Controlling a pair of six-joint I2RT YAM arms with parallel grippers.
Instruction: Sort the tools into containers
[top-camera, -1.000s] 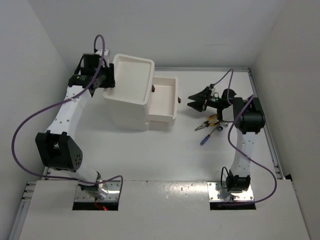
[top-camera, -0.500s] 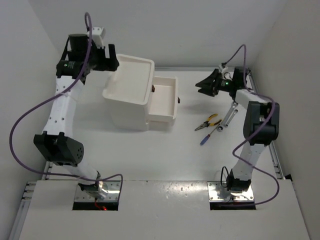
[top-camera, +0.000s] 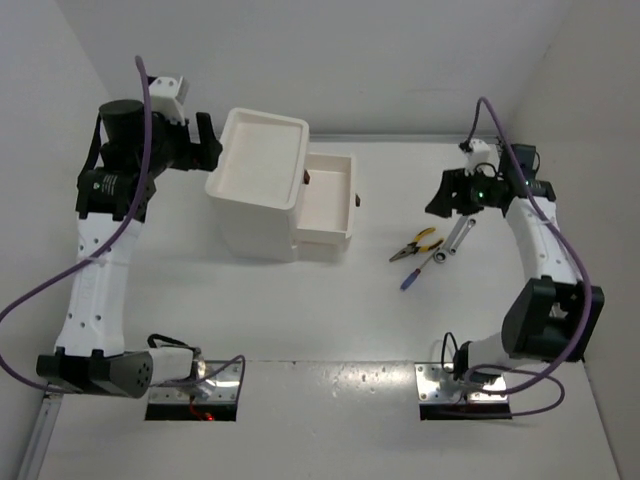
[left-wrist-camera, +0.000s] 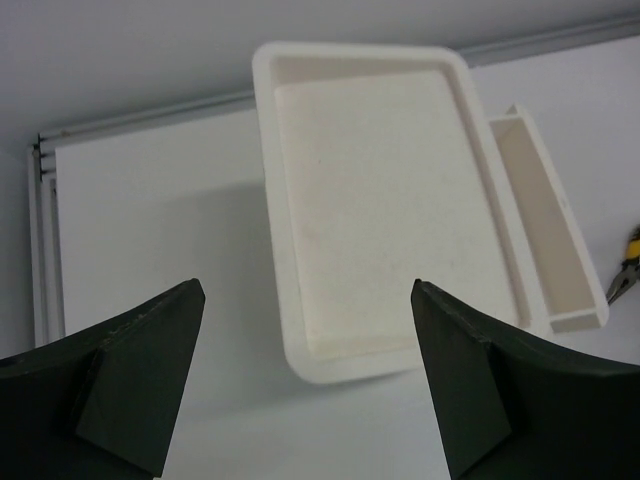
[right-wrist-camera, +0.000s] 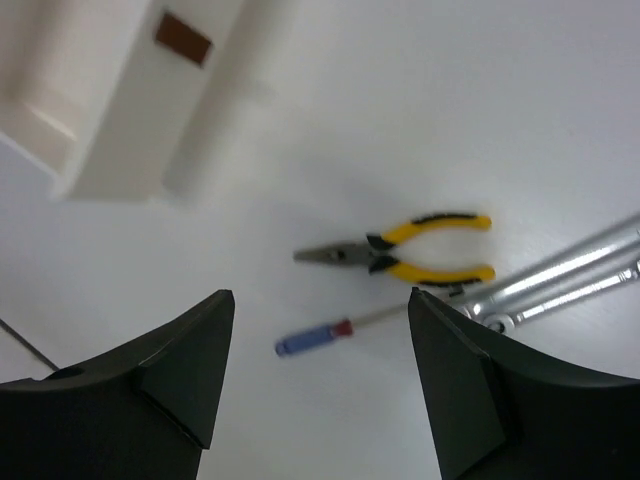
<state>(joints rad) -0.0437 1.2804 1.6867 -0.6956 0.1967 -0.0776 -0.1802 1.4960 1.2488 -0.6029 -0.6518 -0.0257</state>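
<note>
The white drawer unit (top-camera: 258, 205) stands at the back left, its recessed tray top (left-wrist-camera: 380, 200) bare. One drawer (top-camera: 330, 190) is pulled out to the right, with a brown knob (right-wrist-camera: 183, 38) on it. Yellow-handled pliers (right-wrist-camera: 420, 250), a blue-handled screwdriver (right-wrist-camera: 315, 340) and two silver wrenches (right-wrist-camera: 560, 280) lie together on the table right of the unit. My left gripper (top-camera: 207, 143) hovers open just left of the tray top and holds nothing. My right gripper (top-camera: 441, 195) hangs open above the tools (top-camera: 425, 250), also with nothing in it.
White walls close in the table on the left, back and right. A metal rail (top-camera: 530, 250) runs along the right edge. Purple cables (top-camera: 35, 300) loop off both arms. The arm bases (top-camera: 470, 375) sit at the near edge.
My left gripper has drawn back from the unit's left side, risen and opened wide. My right arm has swung right and up, its jaws opening further above the tools.
</note>
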